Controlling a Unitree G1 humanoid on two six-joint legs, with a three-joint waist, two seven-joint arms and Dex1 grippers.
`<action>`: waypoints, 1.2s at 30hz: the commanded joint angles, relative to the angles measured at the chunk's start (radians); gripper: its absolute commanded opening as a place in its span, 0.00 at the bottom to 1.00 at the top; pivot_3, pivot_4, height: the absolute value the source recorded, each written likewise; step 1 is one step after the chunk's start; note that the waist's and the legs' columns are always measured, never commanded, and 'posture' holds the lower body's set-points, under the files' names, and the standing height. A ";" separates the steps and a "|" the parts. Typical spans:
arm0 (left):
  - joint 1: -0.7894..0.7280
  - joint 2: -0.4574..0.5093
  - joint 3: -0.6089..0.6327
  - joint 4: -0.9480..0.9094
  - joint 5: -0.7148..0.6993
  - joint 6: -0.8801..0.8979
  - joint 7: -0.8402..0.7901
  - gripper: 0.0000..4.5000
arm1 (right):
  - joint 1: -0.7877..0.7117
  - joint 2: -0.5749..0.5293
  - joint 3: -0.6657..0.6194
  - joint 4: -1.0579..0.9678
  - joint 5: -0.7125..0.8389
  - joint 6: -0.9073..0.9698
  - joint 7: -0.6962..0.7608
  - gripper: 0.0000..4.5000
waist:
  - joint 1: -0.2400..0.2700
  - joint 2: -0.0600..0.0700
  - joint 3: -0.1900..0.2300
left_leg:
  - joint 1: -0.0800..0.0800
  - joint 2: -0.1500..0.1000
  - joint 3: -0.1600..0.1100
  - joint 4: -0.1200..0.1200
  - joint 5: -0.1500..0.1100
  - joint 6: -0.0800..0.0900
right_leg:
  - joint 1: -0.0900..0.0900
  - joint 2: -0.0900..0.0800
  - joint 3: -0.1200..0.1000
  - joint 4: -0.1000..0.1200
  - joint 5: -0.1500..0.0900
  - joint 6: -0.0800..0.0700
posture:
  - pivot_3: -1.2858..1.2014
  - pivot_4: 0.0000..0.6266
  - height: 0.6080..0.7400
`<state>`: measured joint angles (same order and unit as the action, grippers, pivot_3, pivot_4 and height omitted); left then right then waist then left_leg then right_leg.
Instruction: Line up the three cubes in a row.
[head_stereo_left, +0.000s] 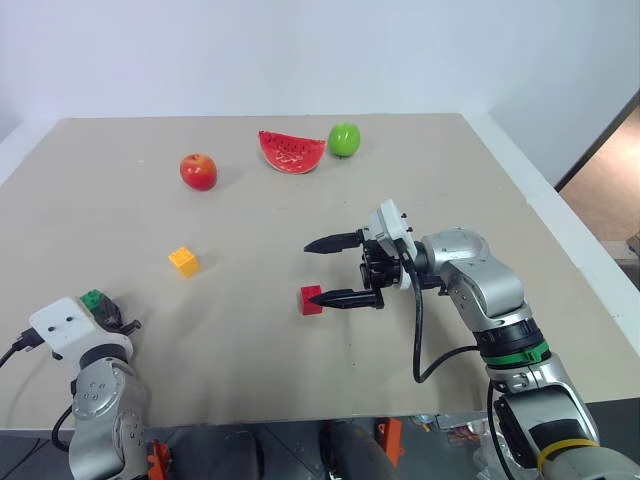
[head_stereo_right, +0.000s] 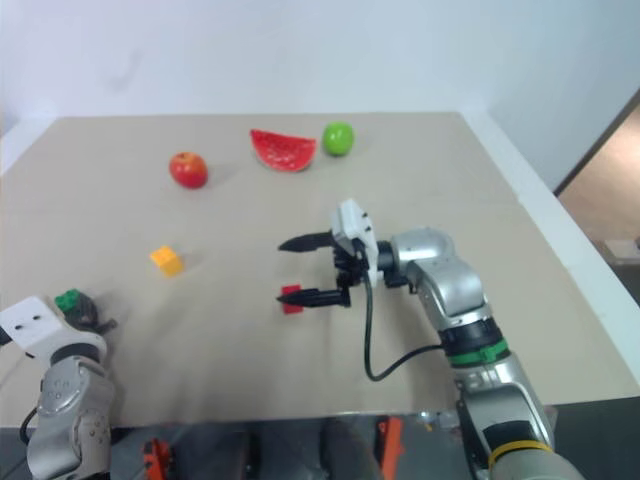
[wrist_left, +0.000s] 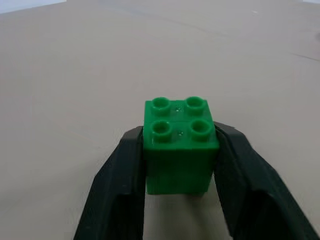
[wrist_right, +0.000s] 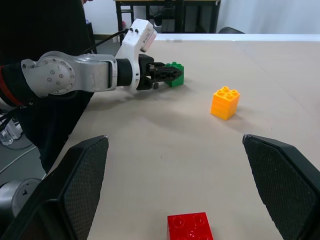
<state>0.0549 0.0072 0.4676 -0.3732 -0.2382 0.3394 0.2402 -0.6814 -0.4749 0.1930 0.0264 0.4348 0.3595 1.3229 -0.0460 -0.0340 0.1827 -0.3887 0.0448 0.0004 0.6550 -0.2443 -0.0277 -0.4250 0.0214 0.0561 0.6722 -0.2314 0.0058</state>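
The small green studded plastic cube (wrist_left: 180, 145) sits at the desk's (head_stereo_left: 450, 180) near left edge, clamped in the left hand (wrist_left: 179, 165). The orange-yellow studded cube (head_stereo_left: 183, 261) and red studded cube (head_stereo_left: 311, 299) lie further right; the right hand (head_stereo_left: 345, 270) stands apart beside the red one. Best lift the green cube straight, then set it level with them.

— Where do our cubes sit?
— The first cube (wrist_left: 180, 145) stands on the bench (head_stereo_left: 450, 180), between our left jaws. The second cube (head_stereo_left: 311, 299) lies just off our right jaws' tips. The third cube (head_stereo_left: 183, 261) lies between both jaws, farther out.
— The fruit?
— Well beyond our jaws: the slice (head_stereo_left: 292, 152) between two apples (head_stereo_left: 198, 171) (head_stereo_left: 344, 139).
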 joint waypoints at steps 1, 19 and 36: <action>0.007 0.008 0.016 -0.015 -0.007 -0.005 0.003 0.29 | -0.005 -0.008 -0.012 -0.038 0.007 -0.007 -0.002 1.00 | 0.000 0.000 0.000 | 0.000 0.000 0.000 0.000 0.000 0.000 | 0.000 0.000 0.000 0.000 0.000 0.000 | 0.52 0.24 1.00; 0.139 0.551 -0.385 -0.100 -0.081 -0.145 -0.892 0.29 | -0.018 -0.018 -0.033 -0.033 0.009 -0.012 -0.029 1.00 | 0.000 0.001 0.000 | -0.001 0.001 0.001 -0.003 0.000 -0.001 | -0.002 0.000 0.000 -0.003 -0.001 -0.002 | 0.52 0.24 1.00; -0.365 0.699 -0.476 0.437 -0.176 -0.259 -1.515 0.29 | 0.024 -0.069 -0.025 -0.070 0.015 -0.001 -0.029 1.00 | 0.001 0.001 0.001 | -0.005 0.003 0.001 -0.003 -0.002 0.001 | -0.004 0.003 -0.001 -0.005 -0.001 -0.002 | 0.52 0.24 1.00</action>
<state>-0.2826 0.7143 -0.0025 0.0486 -0.4029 0.0876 -1.2436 -0.6523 -0.5359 0.1862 -0.0024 0.4365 0.3616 1.2863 -0.0452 -0.0329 0.1834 -0.3940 0.0477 0.0012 0.6523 -0.2458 -0.0271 -0.4306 0.0242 0.0553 0.6677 -0.2319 0.0036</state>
